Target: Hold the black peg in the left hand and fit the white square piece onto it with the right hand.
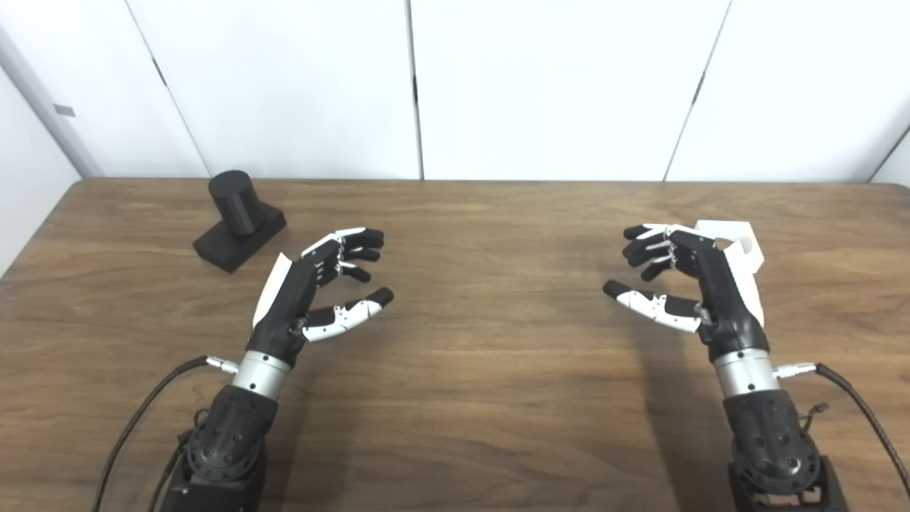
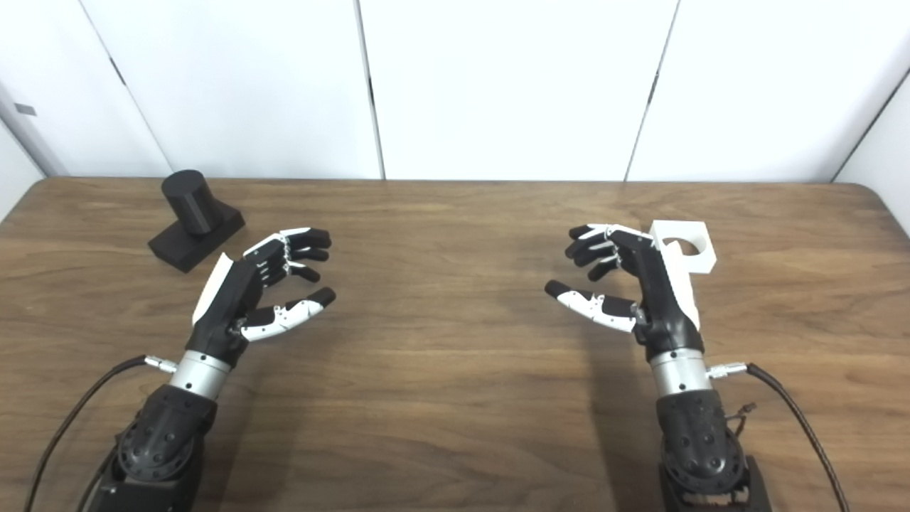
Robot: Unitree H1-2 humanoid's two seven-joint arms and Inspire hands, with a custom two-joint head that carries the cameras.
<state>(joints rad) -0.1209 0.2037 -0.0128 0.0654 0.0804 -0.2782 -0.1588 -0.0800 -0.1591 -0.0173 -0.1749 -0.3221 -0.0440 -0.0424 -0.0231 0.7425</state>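
Observation:
The black peg (image 1: pixel 234 203), a short cylinder on a black square base, stands on the wooden table (image 1: pixel 483 370) at the far left. My left hand (image 1: pixel 320 284) is open and empty, hovering to the right of and nearer than the peg. The white square piece (image 2: pixel 686 245), with a round hole in it, lies on the table at the right, partly hidden behind my right hand (image 1: pixel 682 281). My right hand is open and empty, its fingers curled, just left of the piece.
White wall panels (image 1: pixel 554 85) stand behind the table's far edge. A cable (image 1: pixel 142 412) runs from my left wrist and another cable (image 1: pixel 867 416) from my right wrist. Bare wood lies between the two hands.

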